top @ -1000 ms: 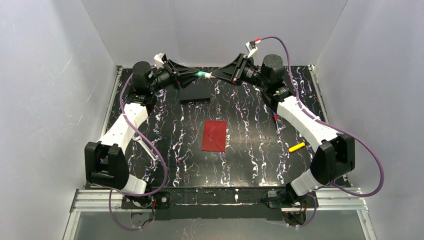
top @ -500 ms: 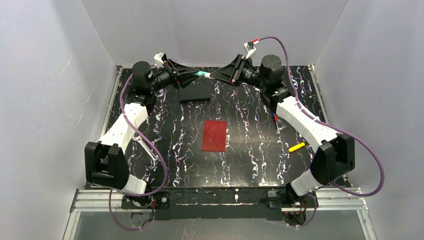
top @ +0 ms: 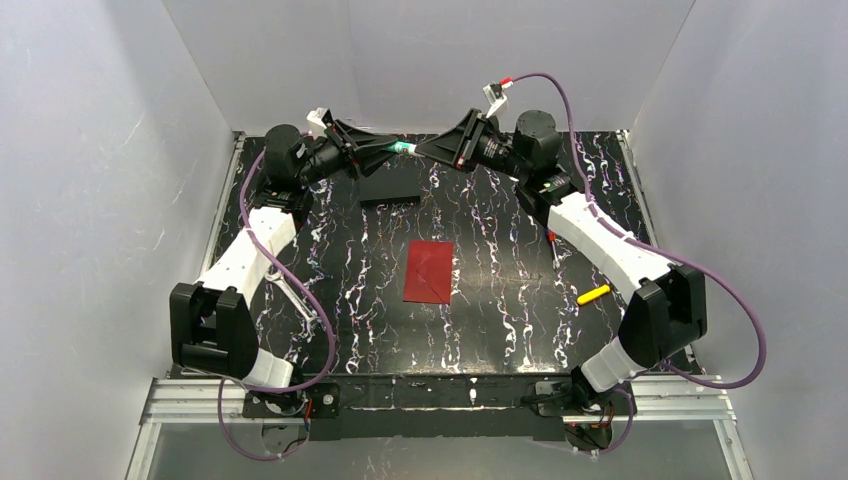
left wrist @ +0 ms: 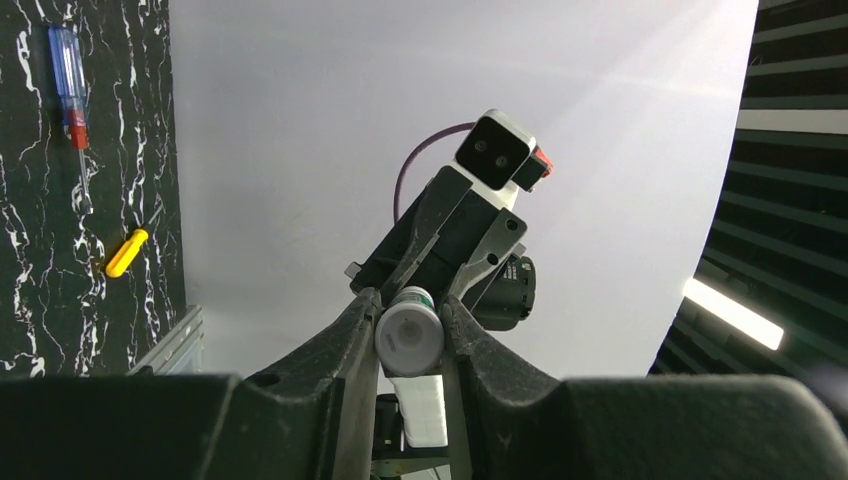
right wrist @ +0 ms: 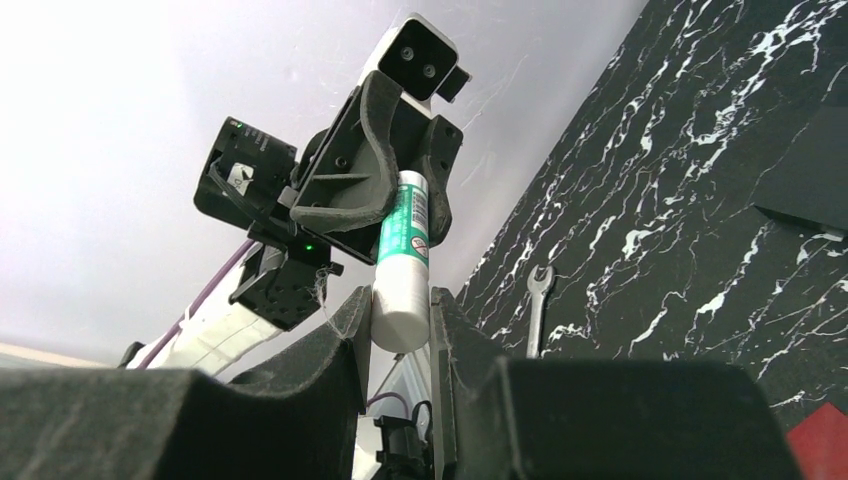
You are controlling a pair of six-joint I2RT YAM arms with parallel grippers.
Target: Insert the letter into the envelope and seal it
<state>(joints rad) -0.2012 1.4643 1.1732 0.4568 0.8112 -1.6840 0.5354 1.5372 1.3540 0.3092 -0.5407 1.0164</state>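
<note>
The red envelope (top: pixel 429 271) lies flat in the middle of the table, flap side up; a corner of it shows in the right wrist view (right wrist: pixel 822 452). The letter is not in view. Both grippers meet in the air over the back of the table on a white and green glue stick (top: pixel 404 148). My left gripper (top: pixel 393 149) is shut on one end of the stick (left wrist: pixel 409 338). My right gripper (top: pixel 419 150) is shut on its white other end (right wrist: pixel 400 310). The green label (right wrist: pixel 407 230) shows between the two.
A black block (top: pixel 390 185) lies at the back under the grippers. A red-and-blue screwdriver (top: pixel 552 245) and a small yellow piece (top: pixel 593 294) lie on the right. A wrench (top: pixel 300 298) lies on the left. Grey walls enclose the table.
My right arm's wrist has shifted a little to the left and pushed in closer to the left gripper. The left arm and the envelope have not moved.
</note>
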